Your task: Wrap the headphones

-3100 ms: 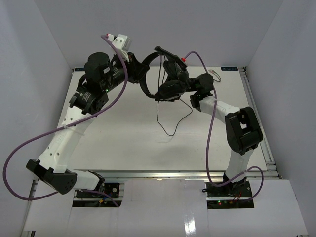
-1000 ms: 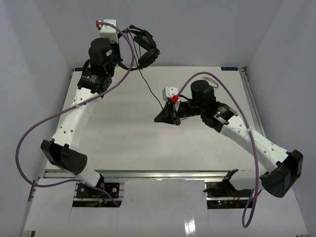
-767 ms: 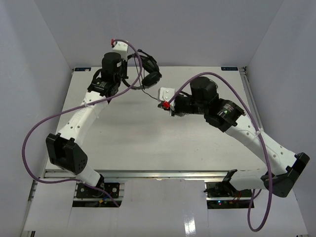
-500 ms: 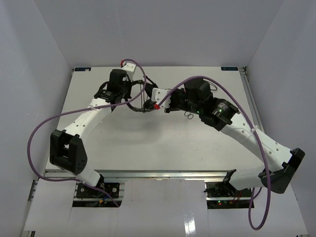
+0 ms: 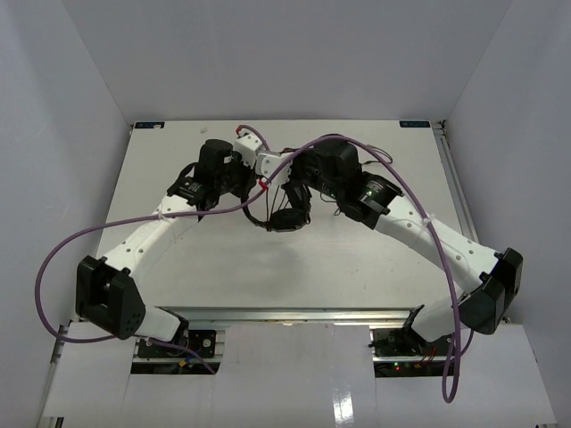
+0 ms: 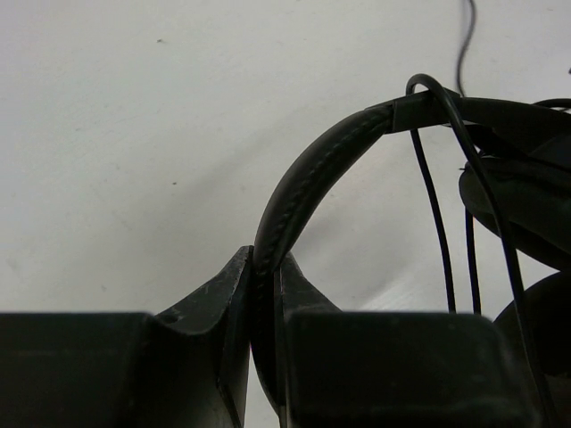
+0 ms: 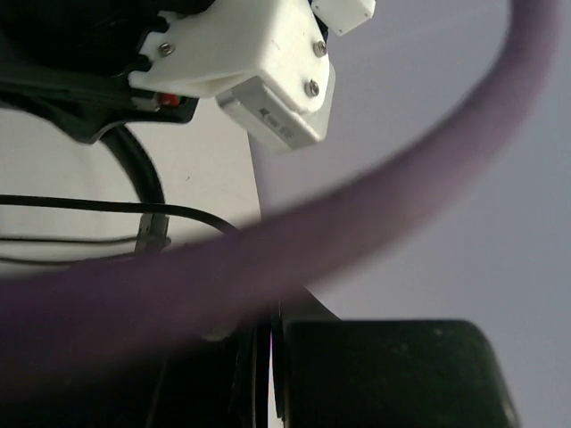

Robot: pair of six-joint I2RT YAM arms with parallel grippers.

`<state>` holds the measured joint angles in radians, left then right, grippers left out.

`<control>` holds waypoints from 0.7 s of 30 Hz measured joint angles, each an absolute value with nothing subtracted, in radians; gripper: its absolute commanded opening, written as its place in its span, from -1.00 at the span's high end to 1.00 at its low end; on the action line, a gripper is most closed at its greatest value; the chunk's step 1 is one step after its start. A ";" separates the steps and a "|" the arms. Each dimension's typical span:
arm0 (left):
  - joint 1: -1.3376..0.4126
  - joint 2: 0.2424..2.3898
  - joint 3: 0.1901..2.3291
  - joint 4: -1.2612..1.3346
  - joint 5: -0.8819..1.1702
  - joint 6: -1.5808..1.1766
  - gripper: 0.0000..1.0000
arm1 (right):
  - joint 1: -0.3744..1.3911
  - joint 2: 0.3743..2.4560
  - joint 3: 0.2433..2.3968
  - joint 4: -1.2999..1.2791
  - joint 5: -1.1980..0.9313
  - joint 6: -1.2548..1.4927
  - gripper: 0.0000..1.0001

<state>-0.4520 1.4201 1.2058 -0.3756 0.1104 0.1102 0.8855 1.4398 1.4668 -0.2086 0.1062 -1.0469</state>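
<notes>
The black headphones (image 5: 287, 218) hang low over the middle of the table between both wrists. My left gripper (image 5: 248, 189) is shut on the padded headband (image 6: 312, 183), which rises from between its fingertips (image 6: 266, 272). The earcups (image 6: 522, 205) sit at the right of the left wrist view. Loops of the thin black cable (image 6: 431, 196) cross over the headband. My right gripper (image 5: 284, 183) is shut right beside the left one. The cable (image 7: 98, 207) runs toward its jaws (image 7: 270, 343), and a purple arm cable partly hides the pinch point.
A thick purple arm cable (image 7: 375, 205) sweeps blurred across the right wrist view, and others arc over both arms (image 5: 98, 234). The left wrist's white camera housing (image 7: 259, 53) is very close to the right wrist. The white table (image 5: 375, 267) has a metal rail (image 5: 464, 205) on its right side.
The left arm has swung in and down toward the table's middle. The headphones have come down from higher up between the wrists. The left gripper stayed shut, and the right one has closed.
</notes>
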 measured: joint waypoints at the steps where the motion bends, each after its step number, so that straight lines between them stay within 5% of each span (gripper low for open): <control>1: -0.460 1.404 1.199 -0.380 0.127 0.114 1.00 | 0.884 1.448 1.463 -0.193 0.106 -1.050 0.85; 21: -0.478 1.216 1.165 -0.425 0.238 0.089 1.00 | 0.650 1.524 1.474 -0.123 -0.224 -0.797 0.83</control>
<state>-0.4778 1.2156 1.1653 -0.4252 0.2379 0.0891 0.6498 1.5242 1.4742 -0.1230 -0.2242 -0.7967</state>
